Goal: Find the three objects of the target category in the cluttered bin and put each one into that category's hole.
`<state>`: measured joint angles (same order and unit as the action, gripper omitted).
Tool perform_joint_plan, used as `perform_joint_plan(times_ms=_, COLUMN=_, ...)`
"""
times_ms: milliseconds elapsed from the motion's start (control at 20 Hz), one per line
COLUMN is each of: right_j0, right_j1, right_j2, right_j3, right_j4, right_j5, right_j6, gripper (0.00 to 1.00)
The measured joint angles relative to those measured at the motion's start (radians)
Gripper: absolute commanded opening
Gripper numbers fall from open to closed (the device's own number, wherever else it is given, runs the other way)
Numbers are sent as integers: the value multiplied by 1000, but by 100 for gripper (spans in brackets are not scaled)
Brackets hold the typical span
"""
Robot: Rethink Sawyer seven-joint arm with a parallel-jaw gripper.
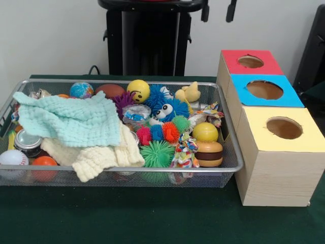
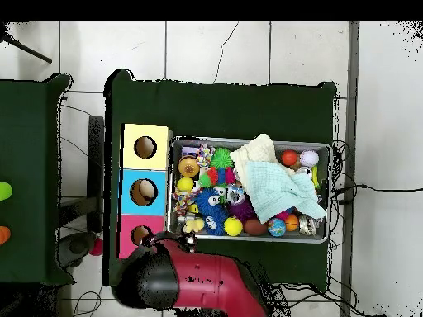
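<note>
The silver wire-mesh bin (image 1: 127,169) is full of toys and cloths; it also shows in the overhead view (image 2: 248,141). A pale yellow-tan soft animal (image 1: 189,93) lies at its far right corner, next to the boxes. I see no orange striped animal or third animal; cloths cover much of the bin. The red-topped box's round hole (image 1: 250,61) is at the far end of the box row, also in the overhead view (image 2: 140,235). My gripper (image 1: 218,11) shows only its two tips at the top edge, apart and empty, high above that corner of the bin and the red box (image 2: 183,240).
A mint cloth (image 1: 71,119) and a cream cloth (image 1: 96,155) cover the bin's left half. A blue googly-eyed toy (image 1: 165,109), a yellow smiley ball (image 1: 138,90), spiky balls (image 1: 157,152) and a burger toy (image 1: 208,153) lie around. Blue-topped (image 1: 264,90) and yellow-topped (image 1: 283,128) boxes stand nearer.
</note>
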<state>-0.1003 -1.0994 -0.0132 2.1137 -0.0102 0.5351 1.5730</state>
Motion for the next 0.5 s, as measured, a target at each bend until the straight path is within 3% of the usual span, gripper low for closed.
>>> perform_joint_plan(times_ms=500, right_j0=-58, right_j1=102, right_j2=-1, right_j3=-74, right_j4=-72, right_j5=-99, right_j6=0, gripper=100)
